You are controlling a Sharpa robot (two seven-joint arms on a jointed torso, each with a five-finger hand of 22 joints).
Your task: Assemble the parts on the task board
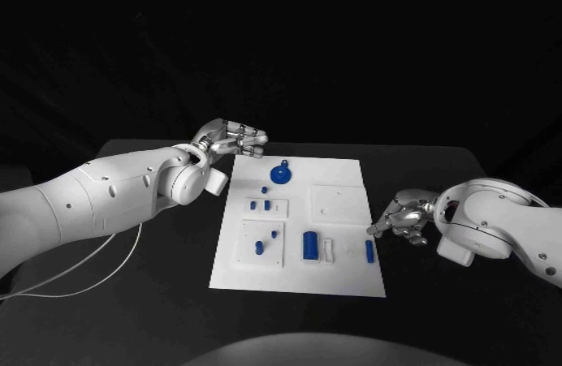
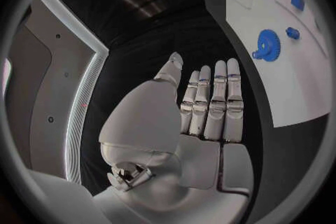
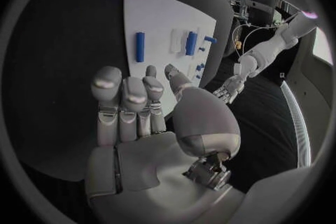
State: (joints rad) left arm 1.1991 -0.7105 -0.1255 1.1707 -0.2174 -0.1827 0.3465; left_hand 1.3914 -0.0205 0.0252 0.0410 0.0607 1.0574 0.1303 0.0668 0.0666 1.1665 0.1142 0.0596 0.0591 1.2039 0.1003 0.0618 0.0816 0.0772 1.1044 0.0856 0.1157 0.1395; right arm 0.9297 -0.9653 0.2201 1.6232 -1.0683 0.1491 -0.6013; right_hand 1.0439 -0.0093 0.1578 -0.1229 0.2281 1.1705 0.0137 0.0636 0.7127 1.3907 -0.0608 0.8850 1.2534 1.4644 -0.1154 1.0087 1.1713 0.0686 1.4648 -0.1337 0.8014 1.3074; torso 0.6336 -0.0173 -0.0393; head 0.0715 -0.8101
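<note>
The white task board (image 1: 339, 269) lies in the middle of the black table. On it are a blue gear (image 1: 281, 173) near the far edge, small blue pegs (image 1: 265, 190), a blue cylinder (image 1: 310, 245) and a slim blue bar (image 1: 370, 251) near the right edge. My left hand (image 1: 235, 141) hovers off the board's far left corner, fingers straight and apart, holding nothing; the gear (image 2: 266, 44) lies beyond its fingers (image 2: 213, 103). My right hand (image 1: 400, 218) is beside the board's right edge, empty, fingers loosely bent (image 3: 129, 103), near the blue bar (image 3: 140, 46).
White raised blocks (image 1: 339, 201) stand on the board, one square at centre right, others at left holding pegs (image 1: 264, 247). A white cable (image 1: 82, 264) runs over the table at the left. Black table surface (image 1: 456, 163) surrounds the board.
</note>
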